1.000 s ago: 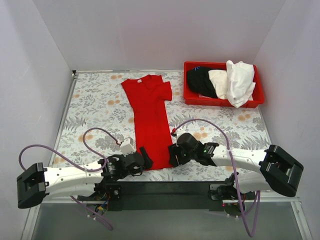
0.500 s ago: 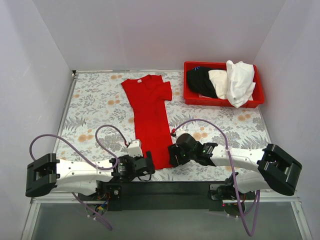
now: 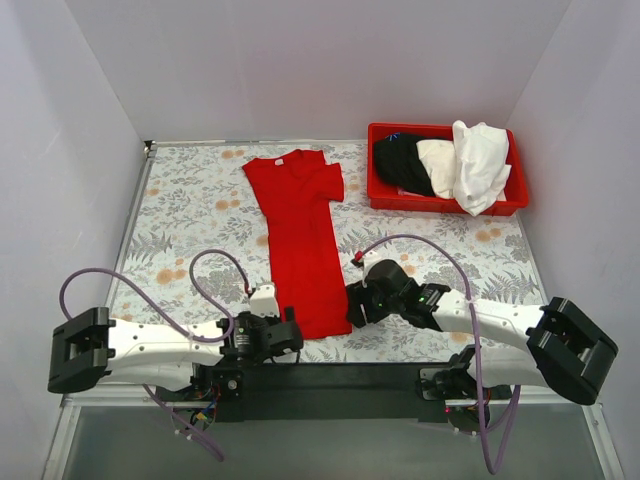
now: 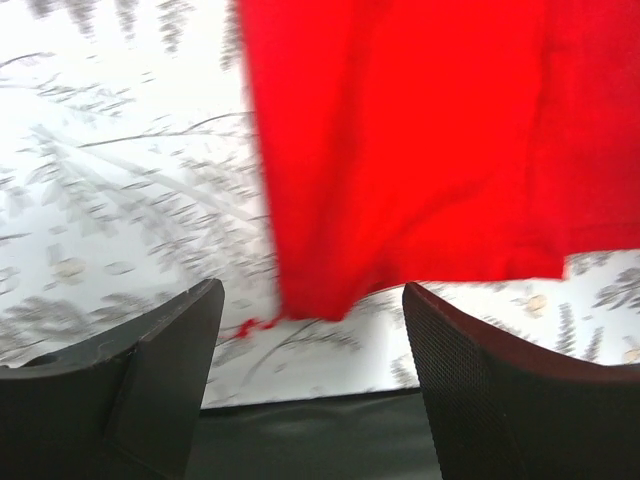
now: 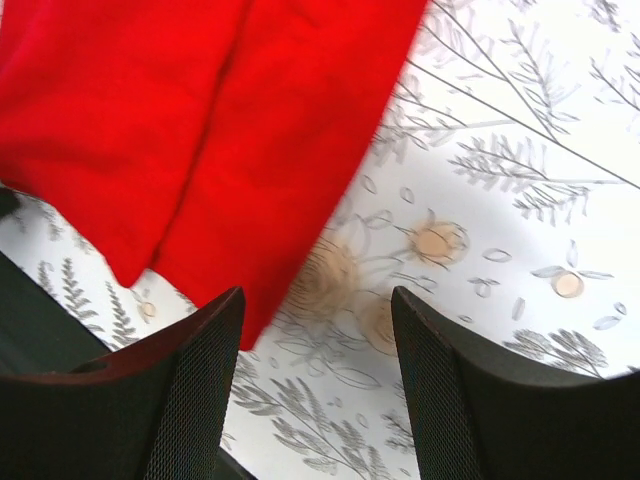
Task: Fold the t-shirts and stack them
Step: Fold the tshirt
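A bright red t-shirt (image 3: 303,235) lies folded into a long narrow strip down the middle of the floral table (image 3: 180,200), collar at the far end. My left gripper (image 3: 292,338) hovers open just off its near left hem corner (image 4: 310,295); nothing is between the fingers (image 4: 470,380). On the other side, my right gripper (image 3: 356,305) is open beside the near right hem corner (image 5: 255,320), also holding nothing. Black (image 3: 400,165), cream (image 3: 438,160) and white (image 3: 480,165) t-shirts sit piled in the red bin (image 3: 385,195).
The red plastic bin stands at the table's far right. The black base bar (image 3: 330,378) runs along the near edge just behind both grippers. White walls close in the left, back and right sides. Purple cables (image 3: 215,262) loop over each arm.
My left gripper has shifted slightly by the shirt's near left corner and its fingers have narrowed somewhat. My right gripper has shifted slightly right and away from the hem. The shirt has not moved.
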Robot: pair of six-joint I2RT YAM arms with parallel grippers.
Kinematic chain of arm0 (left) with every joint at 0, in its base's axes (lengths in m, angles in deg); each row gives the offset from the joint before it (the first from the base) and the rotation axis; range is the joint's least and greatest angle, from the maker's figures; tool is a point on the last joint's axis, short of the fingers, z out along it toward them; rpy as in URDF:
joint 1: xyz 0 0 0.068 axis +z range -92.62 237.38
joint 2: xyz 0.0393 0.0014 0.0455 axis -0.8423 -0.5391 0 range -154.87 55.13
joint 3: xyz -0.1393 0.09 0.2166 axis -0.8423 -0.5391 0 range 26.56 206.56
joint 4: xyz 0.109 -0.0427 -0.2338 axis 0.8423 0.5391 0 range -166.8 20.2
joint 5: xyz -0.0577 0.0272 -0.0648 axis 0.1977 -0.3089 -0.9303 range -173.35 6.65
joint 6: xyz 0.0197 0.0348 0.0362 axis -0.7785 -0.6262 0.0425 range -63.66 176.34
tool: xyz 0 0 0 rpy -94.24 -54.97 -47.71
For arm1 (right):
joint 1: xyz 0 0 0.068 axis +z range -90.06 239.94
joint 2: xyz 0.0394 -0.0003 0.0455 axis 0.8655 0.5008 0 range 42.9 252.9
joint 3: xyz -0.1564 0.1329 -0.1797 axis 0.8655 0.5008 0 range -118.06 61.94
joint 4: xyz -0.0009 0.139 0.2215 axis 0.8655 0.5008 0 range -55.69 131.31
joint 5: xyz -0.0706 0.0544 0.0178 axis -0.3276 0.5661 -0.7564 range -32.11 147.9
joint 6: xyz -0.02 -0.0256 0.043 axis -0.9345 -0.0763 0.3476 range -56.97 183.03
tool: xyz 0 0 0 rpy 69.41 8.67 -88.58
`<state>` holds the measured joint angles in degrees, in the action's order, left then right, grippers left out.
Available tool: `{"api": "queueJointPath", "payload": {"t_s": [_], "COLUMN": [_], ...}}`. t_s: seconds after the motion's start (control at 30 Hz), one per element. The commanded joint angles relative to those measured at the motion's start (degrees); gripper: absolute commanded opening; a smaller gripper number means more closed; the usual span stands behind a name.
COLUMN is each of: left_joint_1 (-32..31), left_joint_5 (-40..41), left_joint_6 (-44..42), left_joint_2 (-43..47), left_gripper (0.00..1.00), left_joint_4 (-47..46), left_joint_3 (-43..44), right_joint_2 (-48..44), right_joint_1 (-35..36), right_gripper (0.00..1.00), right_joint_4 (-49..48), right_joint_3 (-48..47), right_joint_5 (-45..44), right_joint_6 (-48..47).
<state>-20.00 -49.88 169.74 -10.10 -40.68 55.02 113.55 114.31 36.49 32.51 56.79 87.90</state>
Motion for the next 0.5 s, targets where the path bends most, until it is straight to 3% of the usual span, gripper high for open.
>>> {"api": "queueJointPath", "payload": {"t_s": [0.0, 0.17, 0.47], "left_joint_1": [0.04, 0.13, 0.48], "left_joint_5": [-2.89, -2.36, -1.4], "left_joint_6": [26.61, 25.38, 25.29], "left_joint_2": [4.57, 11.53, 6.96], "left_gripper": [0.67, 0.67, 0.66], "left_joint_4": [10.54, 14.07, 9.68], "left_joint_3": [-5.0, -5.17, -5.26], "right_joint_2": [-2.36, -2.19, -1.31], "right_joint_1": [-2.77, -4.09, -4.01], "right_gripper": [0.55, 0.55, 0.55], "right_joint_4": [-1.65, -5.33, -8.85], "right_joint_3": [2.35, 4.38, 5.08], "right_joint_5": [4.26, 6.2, 10.42], "right_joint_6": [-2.54, -2.28, -1.22]}}
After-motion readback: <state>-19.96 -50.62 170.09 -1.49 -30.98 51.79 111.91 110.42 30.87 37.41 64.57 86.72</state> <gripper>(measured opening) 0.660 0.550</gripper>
